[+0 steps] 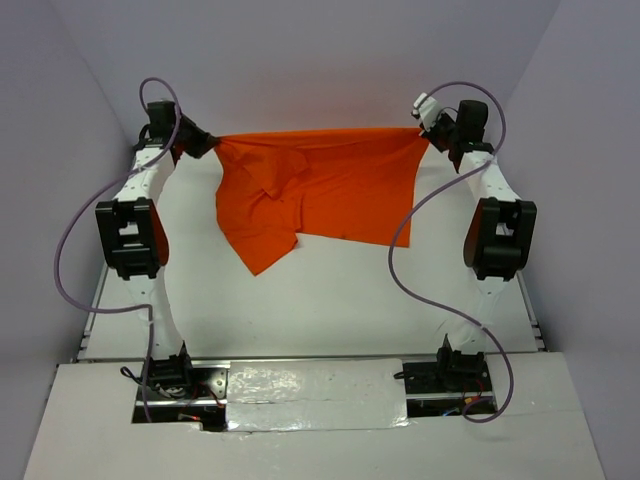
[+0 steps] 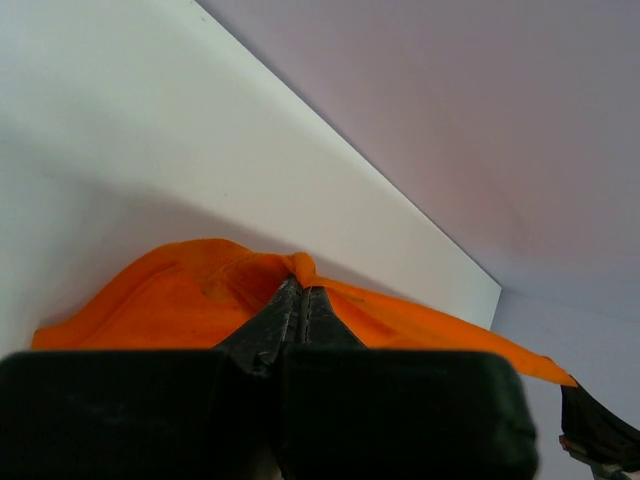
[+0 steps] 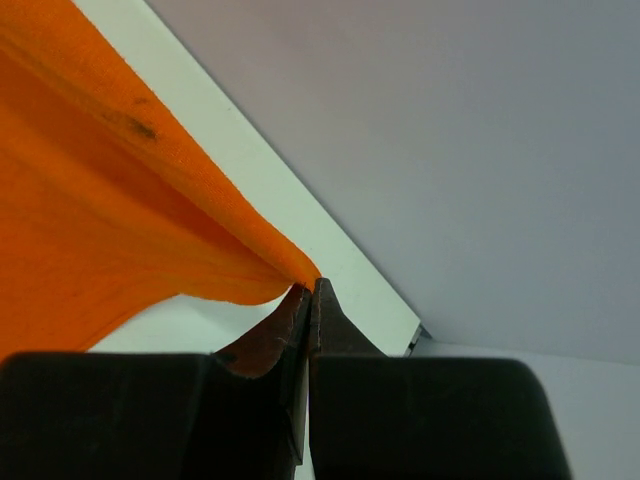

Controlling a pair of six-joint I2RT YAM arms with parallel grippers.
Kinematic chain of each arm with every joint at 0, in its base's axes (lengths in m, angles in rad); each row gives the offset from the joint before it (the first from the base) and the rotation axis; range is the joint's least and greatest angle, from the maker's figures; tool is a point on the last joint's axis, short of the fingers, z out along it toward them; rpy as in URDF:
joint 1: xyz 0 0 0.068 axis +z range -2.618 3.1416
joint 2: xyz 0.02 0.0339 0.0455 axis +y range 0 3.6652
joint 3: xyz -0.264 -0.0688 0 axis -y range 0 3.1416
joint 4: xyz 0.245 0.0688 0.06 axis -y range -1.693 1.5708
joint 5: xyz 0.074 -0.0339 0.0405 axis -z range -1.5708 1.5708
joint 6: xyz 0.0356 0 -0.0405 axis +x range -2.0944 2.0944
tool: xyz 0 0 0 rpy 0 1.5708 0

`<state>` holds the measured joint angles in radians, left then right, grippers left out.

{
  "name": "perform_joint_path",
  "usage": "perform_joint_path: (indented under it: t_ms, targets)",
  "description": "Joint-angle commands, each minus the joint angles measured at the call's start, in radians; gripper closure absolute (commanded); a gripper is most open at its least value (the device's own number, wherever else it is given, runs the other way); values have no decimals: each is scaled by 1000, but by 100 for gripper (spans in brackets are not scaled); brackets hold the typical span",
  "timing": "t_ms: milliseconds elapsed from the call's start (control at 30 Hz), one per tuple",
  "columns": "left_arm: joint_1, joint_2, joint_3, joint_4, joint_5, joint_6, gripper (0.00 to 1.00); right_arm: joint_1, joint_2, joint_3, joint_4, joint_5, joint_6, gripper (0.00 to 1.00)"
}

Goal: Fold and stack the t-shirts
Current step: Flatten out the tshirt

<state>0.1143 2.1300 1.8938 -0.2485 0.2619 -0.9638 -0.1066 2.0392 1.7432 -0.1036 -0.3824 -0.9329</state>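
The orange t-shirt [image 1: 315, 190] hangs stretched between my two grippers at the far end of the table, its top edge taut and its lower part draping onto the surface, with a corner pointing down at the left. My left gripper [image 1: 207, 146] is shut on the shirt's left top corner; the cloth [image 2: 190, 295] bunches at its fingertips [image 2: 300, 285]. My right gripper [image 1: 427, 135] is shut on the right top corner; the cloth [image 3: 110, 210] pulls away to the left from its fingertips [image 3: 310, 292].
The white table [image 1: 330, 300] is walled by pale grey panels at the back and both sides. Both arms [image 1: 135, 235] [image 1: 497, 235] reach along the table's sides. Cables loop beside each arm. The arm bases sit at the near edge.
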Motion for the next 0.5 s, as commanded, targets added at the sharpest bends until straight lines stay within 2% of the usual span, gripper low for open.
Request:
perform_joint_path:
  t_ms: [0,467]
  targets:
    - [18,50,34,74,-65,30,100,-1,24,39,62,68,-18,100]
    - [19,220,172,89,-108,-7,100,8,19,-30,61,50,-44,100]
